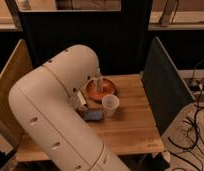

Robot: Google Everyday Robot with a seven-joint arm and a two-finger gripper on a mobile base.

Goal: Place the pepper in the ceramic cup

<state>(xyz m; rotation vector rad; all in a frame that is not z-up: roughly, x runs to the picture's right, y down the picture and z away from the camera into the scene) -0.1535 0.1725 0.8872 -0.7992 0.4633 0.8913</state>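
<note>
The ceramic cup is small and whitish and stands upright on the wooden table, just in front of the round orange plate. I see nothing inside it from here. The pepper is not in view. My big white arm covers the left half of the table. My gripper is mostly hidden behind the arm, with only a pale part showing left of the cup, close to the plate's edge.
A slim bottle stands on the orange plate. A small blue block lies left of the cup, at the arm's edge. A dark panel walls the table's right side, and a tan board the left. Cables lie on the floor at right.
</note>
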